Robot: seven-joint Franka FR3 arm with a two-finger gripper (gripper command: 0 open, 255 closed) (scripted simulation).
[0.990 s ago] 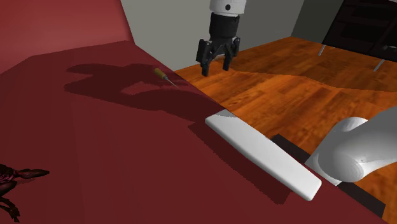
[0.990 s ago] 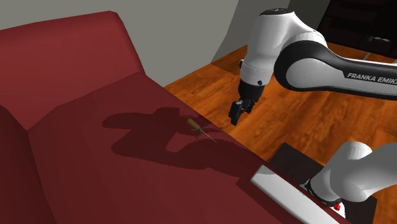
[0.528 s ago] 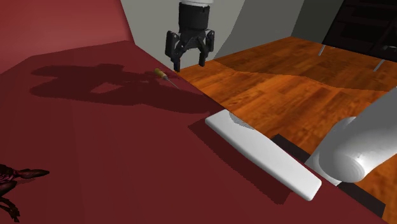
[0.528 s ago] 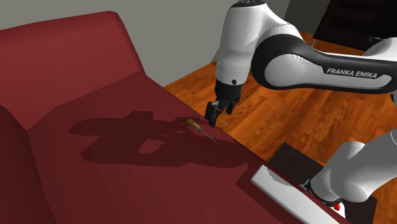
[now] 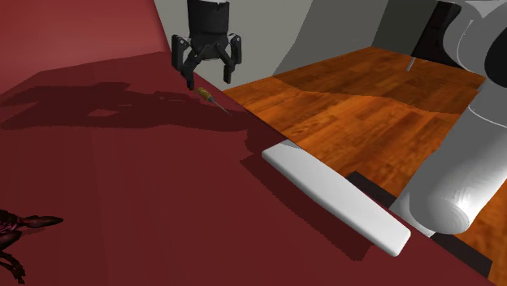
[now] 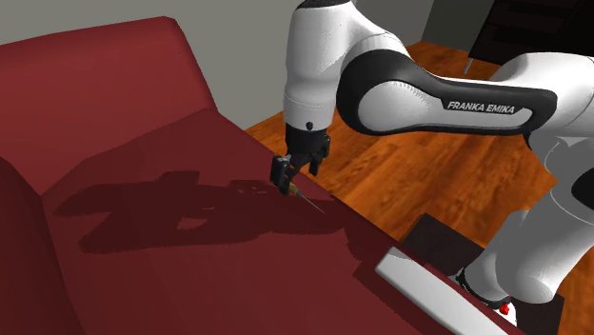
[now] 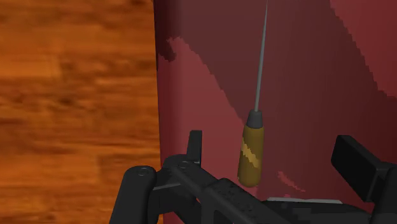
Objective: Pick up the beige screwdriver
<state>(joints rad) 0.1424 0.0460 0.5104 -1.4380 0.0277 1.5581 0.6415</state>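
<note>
A dark red sofa point(image 5: 122, 187) takes most of the scene, with its backrest rising at the shoulder view's left. A wooden floor point(image 5: 366, 106) and a grey wall point(image 5: 260, 32) are beyond it. The screwdriver point(image 5: 213, 101) lies flat on the seat, near the front edge where the seat meets the floor. Its handle is yellow-brown with a lighter stripe, and its thin grey shaft runs almost along that edge.

The gripper point(image 5: 208, 80) hangs just above the handle and points down at the seat. In the wrist view the fingers point(image 7: 195, 145) stand wide apart, and the handle of the screwdriver point(image 7: 254, 127) lies between them without touching either one, so the gripper point(image 7: 275, 159) holds nothing. In the second exterior view the gripper point(image 6: 283, 179) covers the handle, and the shaft of the screwdriver point(image 6: 306, 200) comes out from under it.

A long white slab point(image 5: 337, 195) lies on the seat edge closer to the stand, well apart from the screwdriver. At the shoulder view's lower left there is a small dark shape point(image 5: 20, 231), perhaps a toy; I cannot tell what it is.
</note>
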